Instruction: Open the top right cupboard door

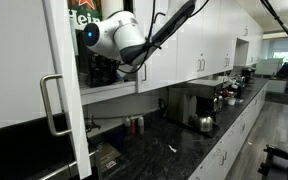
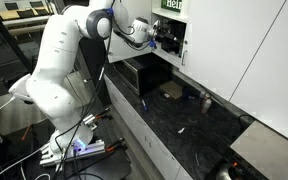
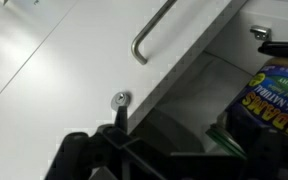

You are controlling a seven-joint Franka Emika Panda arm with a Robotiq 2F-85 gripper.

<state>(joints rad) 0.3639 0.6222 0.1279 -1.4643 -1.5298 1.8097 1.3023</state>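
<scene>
Door: the top right cupboard door [image 3: 64, 60] fills the upper left of the wrist view, glossy white; its edge runs diagonally and stands clear of the cupboard opening, so the inside shows beside it
Handle: a slim silver bar handle [image 3: 150, 36] sits near that edge; nothing grips it
Fitting: a small round silver fitting [image 3: 121, 98] on the door face, just above the hand
Hand: the hand [image 3: 119, 150] is dark, low in the wrist view, near the door face; in an exterior view [image 2: 167, 36] it is at the mouth of the open cupboard; it is spread wide open
Inside: a jar [image 3: 274, 100] with a dark printed label
Arm: white arm [image 1: 119, 40] raised to cupboard height
Tabletop: dark speckled tabletop [image 1: 184, 135] below; a kettle [image 1: 204, 123] stands on it
Panel: big white panel [image 1: 14, 60] with a loop handle, beside the opening
</scene>
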